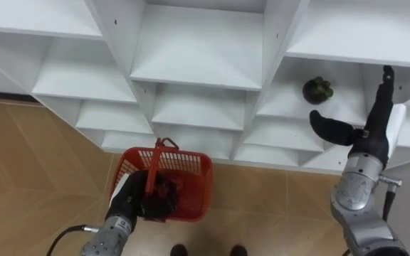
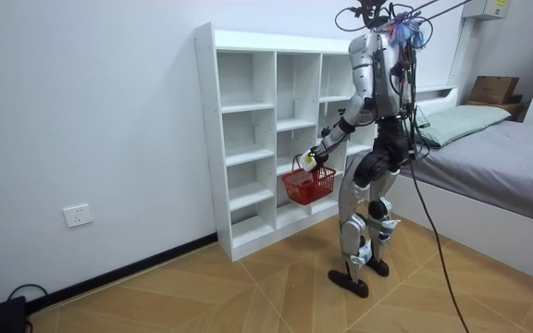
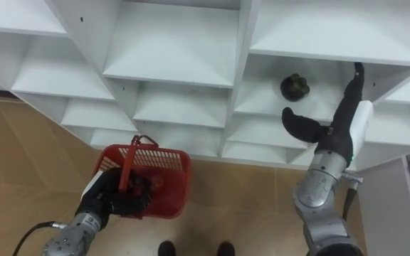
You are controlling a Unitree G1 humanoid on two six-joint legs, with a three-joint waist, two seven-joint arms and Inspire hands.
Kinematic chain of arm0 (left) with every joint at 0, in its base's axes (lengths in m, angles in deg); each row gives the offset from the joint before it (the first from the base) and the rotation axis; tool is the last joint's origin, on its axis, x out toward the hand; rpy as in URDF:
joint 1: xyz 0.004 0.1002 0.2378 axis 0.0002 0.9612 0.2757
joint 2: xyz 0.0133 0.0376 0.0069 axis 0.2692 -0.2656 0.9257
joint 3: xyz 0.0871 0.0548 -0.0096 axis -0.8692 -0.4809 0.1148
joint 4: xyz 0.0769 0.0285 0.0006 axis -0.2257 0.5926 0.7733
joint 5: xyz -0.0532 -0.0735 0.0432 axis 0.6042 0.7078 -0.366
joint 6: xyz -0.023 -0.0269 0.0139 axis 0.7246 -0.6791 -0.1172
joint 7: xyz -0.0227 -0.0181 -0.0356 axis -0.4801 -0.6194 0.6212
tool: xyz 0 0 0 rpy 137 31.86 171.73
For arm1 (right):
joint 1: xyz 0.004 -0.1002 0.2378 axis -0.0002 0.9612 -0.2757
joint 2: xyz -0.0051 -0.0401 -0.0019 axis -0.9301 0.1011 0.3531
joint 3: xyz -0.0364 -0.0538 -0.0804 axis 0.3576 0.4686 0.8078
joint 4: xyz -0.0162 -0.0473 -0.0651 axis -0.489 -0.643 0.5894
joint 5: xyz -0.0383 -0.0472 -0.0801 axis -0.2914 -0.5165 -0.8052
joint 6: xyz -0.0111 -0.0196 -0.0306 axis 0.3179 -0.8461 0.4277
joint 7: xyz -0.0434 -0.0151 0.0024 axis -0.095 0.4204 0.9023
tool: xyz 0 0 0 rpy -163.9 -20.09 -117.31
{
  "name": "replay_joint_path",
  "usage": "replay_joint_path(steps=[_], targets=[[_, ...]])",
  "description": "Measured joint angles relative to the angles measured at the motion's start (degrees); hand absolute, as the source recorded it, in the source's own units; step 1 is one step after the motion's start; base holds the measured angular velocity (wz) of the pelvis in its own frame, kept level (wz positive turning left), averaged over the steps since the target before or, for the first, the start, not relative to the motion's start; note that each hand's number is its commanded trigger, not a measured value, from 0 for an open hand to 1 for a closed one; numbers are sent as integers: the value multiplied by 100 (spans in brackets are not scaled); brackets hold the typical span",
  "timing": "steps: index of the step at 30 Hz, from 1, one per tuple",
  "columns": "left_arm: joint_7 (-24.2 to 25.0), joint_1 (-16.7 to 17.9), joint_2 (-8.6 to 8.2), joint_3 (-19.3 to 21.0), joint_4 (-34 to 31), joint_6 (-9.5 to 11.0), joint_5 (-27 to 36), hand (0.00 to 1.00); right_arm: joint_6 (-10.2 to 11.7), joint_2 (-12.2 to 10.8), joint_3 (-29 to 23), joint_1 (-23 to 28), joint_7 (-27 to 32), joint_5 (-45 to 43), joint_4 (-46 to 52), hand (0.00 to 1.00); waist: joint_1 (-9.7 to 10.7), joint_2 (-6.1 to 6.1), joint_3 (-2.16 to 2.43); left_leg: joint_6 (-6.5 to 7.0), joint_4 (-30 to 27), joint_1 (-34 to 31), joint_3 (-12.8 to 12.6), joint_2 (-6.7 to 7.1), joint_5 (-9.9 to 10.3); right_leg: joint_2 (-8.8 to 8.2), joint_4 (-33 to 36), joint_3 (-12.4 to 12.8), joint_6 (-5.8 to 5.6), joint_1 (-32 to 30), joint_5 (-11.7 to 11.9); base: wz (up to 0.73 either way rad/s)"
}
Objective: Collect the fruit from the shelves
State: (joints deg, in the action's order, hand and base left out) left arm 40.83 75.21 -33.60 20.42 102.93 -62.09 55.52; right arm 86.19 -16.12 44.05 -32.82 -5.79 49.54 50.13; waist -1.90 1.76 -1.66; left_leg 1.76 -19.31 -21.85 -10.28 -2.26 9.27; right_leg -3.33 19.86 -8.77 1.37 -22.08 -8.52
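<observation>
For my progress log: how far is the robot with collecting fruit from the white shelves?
Done: the robot stands at the white shelves with the red basket; whether fruit already lies in it, I cannot tell. In hand: the left hand grips the basket, the right hand is open beside a dark fruit, apart from it. Left: grasp that fruit and drop it into the basket.

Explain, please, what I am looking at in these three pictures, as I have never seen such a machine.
It is a humanoid robot standing before a white shelf unit, near a bed. The room view comes from a camera standing in the room; the two eye views come from the robot's head, looking down. Its left hand grips the handle of a red basket. Its right hand is raised, open, beside a dark round fruit lying on a shelf, not touching it.
</observation>
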Motion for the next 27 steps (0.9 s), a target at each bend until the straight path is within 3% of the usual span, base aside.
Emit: replay_joint_path(steps=[21, 27], targets=[[19, -79, -11, -1, 75, -9, 15, 100, 0, 81, -134, -448, -112, 210, -23, 0, -32, 5, -5, 19, -55, -146, -2, 45, -13, -101, 282, -87, 13, -198, -150, 3], [21, -146, -26, -90, 127, -9, 7, 100, -1, 95, -177, -652, -166, 296, -502, 0, -26, 33, -29, 31, -34, -146, -5, 83, -20, -148, 314, -93, -4, -226, -180, 0]])
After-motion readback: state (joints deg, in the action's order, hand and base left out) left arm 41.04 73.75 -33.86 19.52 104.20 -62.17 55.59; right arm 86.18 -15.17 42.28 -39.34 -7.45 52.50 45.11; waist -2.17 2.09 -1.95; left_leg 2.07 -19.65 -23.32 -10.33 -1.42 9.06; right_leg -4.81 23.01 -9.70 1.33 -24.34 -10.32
